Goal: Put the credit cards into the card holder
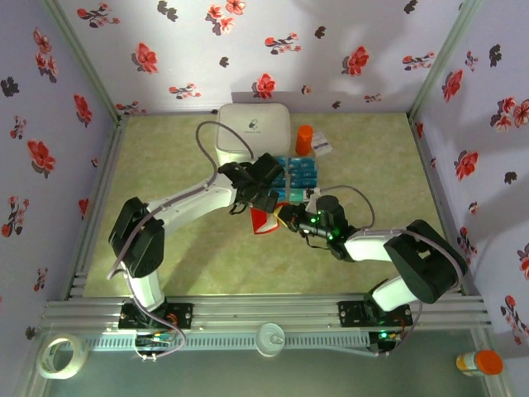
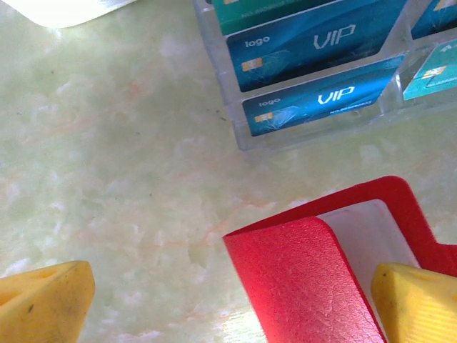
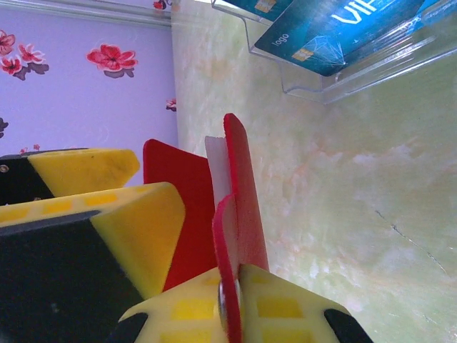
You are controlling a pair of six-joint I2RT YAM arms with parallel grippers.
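Hold the small flat bright-red folding card holder [image 2: 300, 286] (just beside the glossy teal-blue rectangular credit cards [image 2: 307, 107] on their clear plastic sheet [image 2: 246, 139]) pinched by one flap in the right gripper [image 3: 207, 250], steering the wide-spread left gripper [image 2: 235, 296] toward the holder's free flap.

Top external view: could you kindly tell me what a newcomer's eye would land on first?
The bright-red card holder, partly open in the middle of the table, stands out most. Behind it sit rows of teal-blue credit cards in a clear rack, beside a big white box.
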